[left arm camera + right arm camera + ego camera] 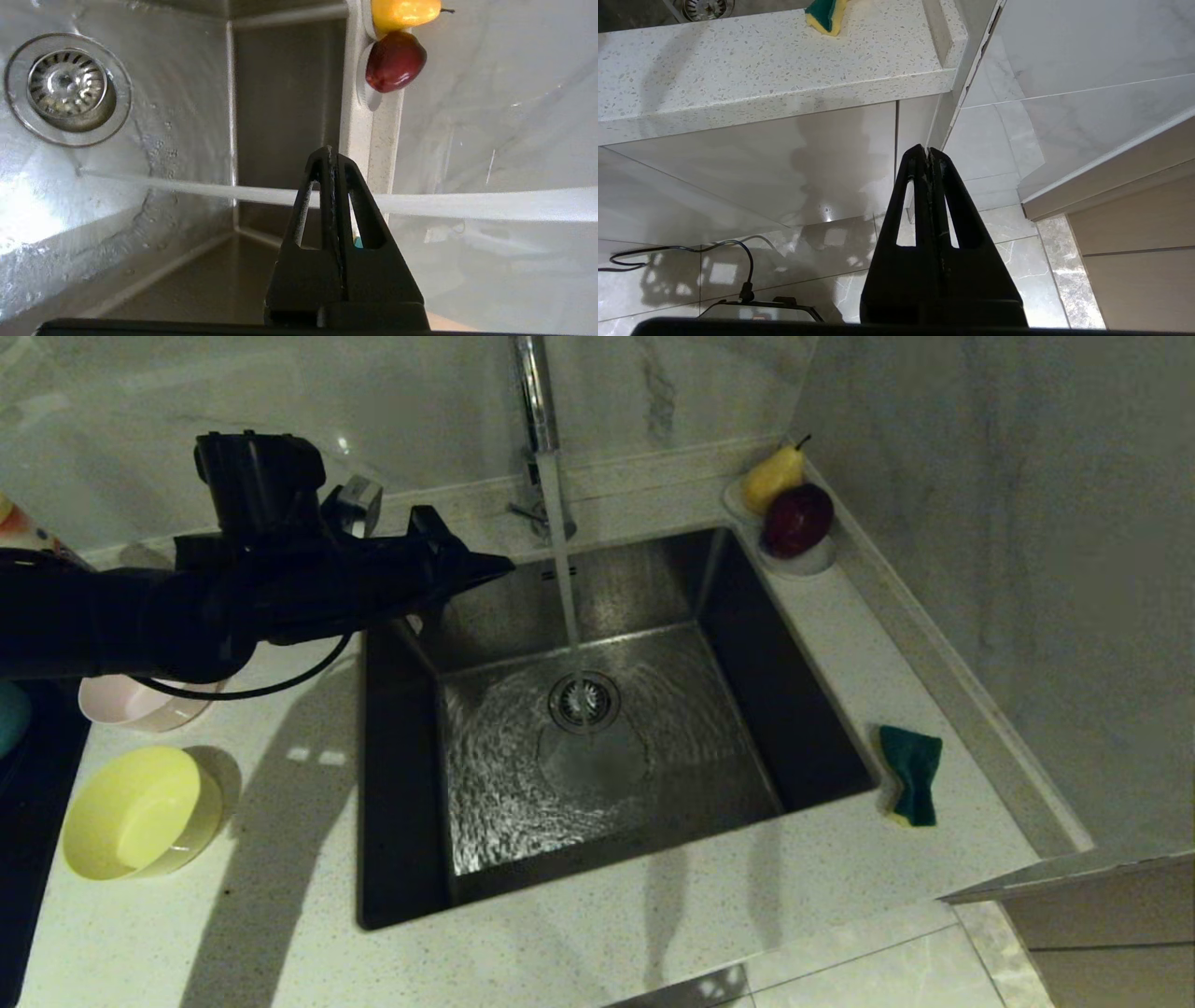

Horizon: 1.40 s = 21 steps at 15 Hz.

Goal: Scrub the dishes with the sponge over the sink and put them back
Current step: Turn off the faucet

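1. Left gripper above the sink's back left corner, pointing level toward the water stream; fingers pressed together, holding nothing.
2. In the left wrist view, same gripper with tips meeting, the stream crossing just beyond them.
3. Right gripper parked in front of the counter, aimed at the cabinet front and floor tiles; fingers together, empty.
4. Sink set in the speckled counter, tap running, water rippling around the drain.
5. Sponge on the counter just right of the sink, green face up, bent, yellow foam showing at its near end; also visible at the counter edge in the right wrist view.
6. Yellow bowl on the counter left of the sink, upright with its opening facing up.
7. Pink bowl behind the yellow one, partly hidden under the left arm.
8. Blue bowl not clearly identifiable; only a teal sliver at the far left edge.
9. Pear and red apple on a white dish at the back right corner of the sink.
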Available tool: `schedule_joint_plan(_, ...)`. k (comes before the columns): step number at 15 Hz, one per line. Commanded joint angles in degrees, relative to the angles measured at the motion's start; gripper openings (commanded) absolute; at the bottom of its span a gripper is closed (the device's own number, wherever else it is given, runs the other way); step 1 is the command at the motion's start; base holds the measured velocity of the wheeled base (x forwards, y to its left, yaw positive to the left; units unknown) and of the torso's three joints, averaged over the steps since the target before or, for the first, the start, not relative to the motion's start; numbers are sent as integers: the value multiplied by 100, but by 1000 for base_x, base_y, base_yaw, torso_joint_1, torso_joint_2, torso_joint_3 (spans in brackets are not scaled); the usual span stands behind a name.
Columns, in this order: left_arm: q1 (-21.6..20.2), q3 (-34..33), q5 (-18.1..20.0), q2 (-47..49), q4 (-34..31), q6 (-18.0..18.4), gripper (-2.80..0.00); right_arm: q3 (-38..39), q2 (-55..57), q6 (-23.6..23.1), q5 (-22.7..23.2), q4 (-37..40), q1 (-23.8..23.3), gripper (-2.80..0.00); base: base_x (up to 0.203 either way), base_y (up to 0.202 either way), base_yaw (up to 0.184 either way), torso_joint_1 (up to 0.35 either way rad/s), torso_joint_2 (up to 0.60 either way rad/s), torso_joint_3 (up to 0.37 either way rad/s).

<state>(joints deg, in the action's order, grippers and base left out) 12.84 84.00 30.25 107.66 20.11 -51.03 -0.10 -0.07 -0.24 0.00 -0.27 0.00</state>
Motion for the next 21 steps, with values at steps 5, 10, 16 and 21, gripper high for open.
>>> schedule_joint_plan(5, 8, 117, -45, 238, 221, -21, -280, 1, 7, -2, 0, 0, 0, -280, 0, 0, 0, 0, 0, 0)
schedule_joint_plan(10, 8, 314, -172, 362, 377, -99, -280, 1, 7, -2, 0, 0, 0, -280, 0, 0, 0, 0, 0, 0)
schedule_joint_plan(16, 4, 772, -442, 644, 379, -240, -280, 1, 7, -2, 0, 0, 0, -280, 0, 0, 0, 0, 0, 0)
schedule_joint_plan(21, 8, 931, -441, 824, 792, -579, -280, 1, 7, -2, 0, -3, 0, -280, 0, 0, 0, 0, 0, 0)
